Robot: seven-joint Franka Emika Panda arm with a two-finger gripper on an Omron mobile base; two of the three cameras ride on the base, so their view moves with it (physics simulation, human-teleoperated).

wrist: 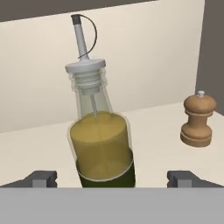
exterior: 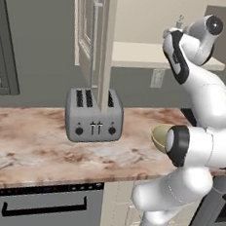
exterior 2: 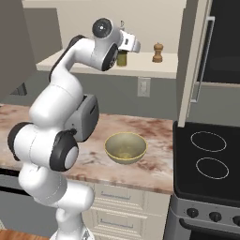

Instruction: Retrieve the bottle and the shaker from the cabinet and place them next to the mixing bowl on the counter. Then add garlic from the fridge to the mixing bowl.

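The olive-yellow bottle [wrist: 103, 140] with its pale pour spout stands upright on the beige shelf of the open cabinet [exterior 2: 93, 69]. My gripper [wrist: 113, 179] is open, with one fingertip on each side of the bottle's base and a gap to both. The brown wooden shaker [wrist: 197, 120] stands to the bottle's right on the same shelf. From the right base view, the gripper [exterior 2: 127, 44] reaches the bottle [exterior 2: 122, 58], with the shaker [exterior 2: 158, 53] beyond it. The mixing bowl [exterior 2: 125, 147] sits on the marbled counter [exterior 2: 157, 166] below. In the left base view the arm hides most of the bowl [exterior: 160, 134].
A grey toaster [exterior: 93, 115] stands on the counter to the left of the bowl. The cabinet doors [exterior: 95, 35] hang open on both sides of the shelf. A black stovetop [exterior 2: 211, 159] adjoins the counter on the right. A dishwasher front [exterior: 42, 206] sits under the counter.
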